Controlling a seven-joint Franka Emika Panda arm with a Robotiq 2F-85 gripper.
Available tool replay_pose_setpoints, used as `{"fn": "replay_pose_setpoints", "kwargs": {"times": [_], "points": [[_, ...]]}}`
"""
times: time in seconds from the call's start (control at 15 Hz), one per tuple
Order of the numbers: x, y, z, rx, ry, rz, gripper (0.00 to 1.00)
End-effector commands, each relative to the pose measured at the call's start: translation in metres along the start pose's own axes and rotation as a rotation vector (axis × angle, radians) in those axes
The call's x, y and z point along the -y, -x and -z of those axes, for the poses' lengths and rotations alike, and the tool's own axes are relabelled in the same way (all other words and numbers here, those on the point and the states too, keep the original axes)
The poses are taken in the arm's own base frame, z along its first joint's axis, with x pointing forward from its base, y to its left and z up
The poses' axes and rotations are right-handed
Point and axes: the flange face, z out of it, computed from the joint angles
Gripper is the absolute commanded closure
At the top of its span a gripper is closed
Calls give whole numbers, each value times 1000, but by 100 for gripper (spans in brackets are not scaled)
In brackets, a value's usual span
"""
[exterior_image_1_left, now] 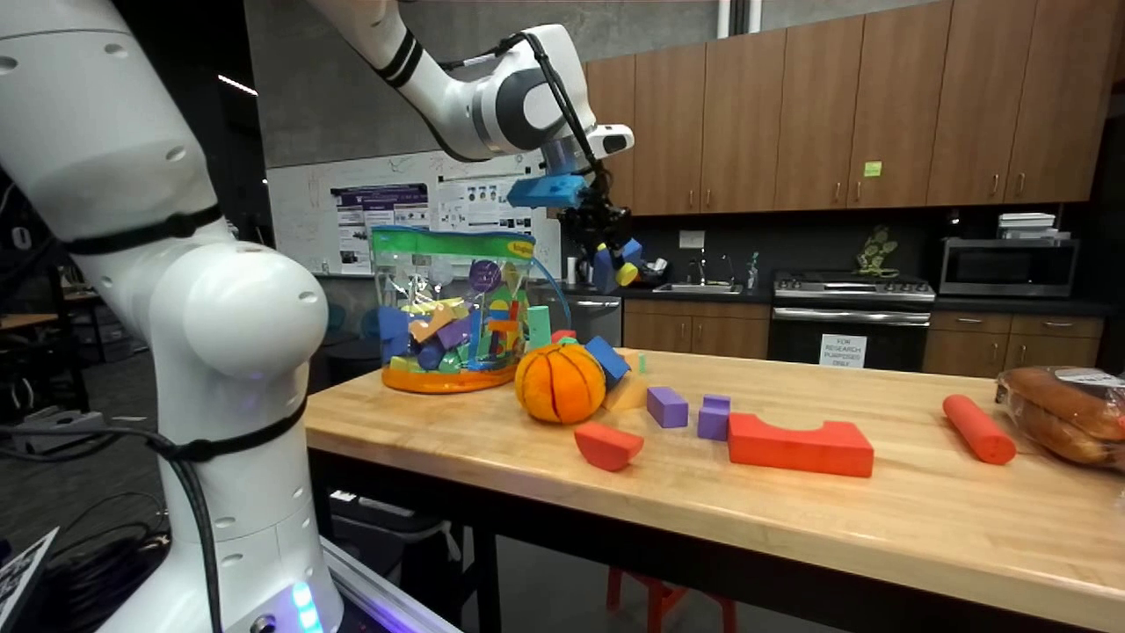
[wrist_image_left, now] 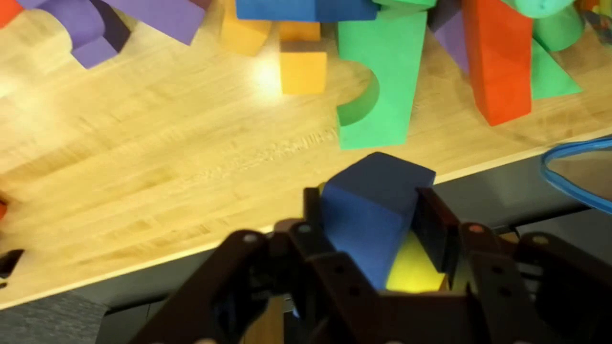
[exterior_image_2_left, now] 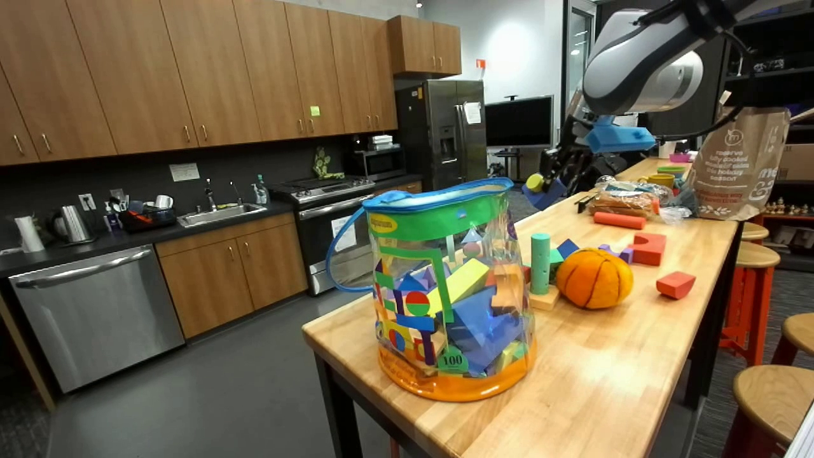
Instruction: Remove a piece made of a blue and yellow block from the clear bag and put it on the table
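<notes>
The piece, a blue block with a yellow part [exterior_image_1_left: 627,273], is between the fingers of my gripper [exterior_image_1_left: 606,242]. In the wrist view the fingers press on both sides of the blue block [wrist_image_left: 363,215], and yellow shows behind it. It also shows in an exterior view [exterior_image_2_left: 545,194]. The gripper is shut on it and holds it in the air, above the far edge of the table [exterior_image_1_left: 923,519]. The clear bag [exterior_image_1_left: 457,244] with its green top band stands upright at the table's end, apart from the gripper. It also shows in an exterior view [exterior_image_2_left: 439,219], with many blocks inside.
An orange ball [exterior_image_1_left: 560,384] sits beside the bag among loose blocks. Purple blocks [exterior_image_1_left: 667,407], a red arch block [exterior_image_1_left: 800,447], a red half-round block [exterior_image_1_left: 607,447] and a red cylinder [exterior_image_1_left: 978,429] lie on the table. Bagged bread [exterior_image_1_left: 1063,413] and a paper bag [exterior_image_2_left: 738,162] stand farther along.
</notes>
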Motion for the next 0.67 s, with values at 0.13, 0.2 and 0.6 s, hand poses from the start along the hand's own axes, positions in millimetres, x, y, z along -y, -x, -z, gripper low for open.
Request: {"fn": "replay_pose_setpoints", "kwargs": {"times": [0.13,0.2,0.6], "points": [[-94,17,-25,43,-25,-64,74],[-109,18,-29,46,-29,-69,74],[-138,22,-32,56,-44,-72,49]]}}
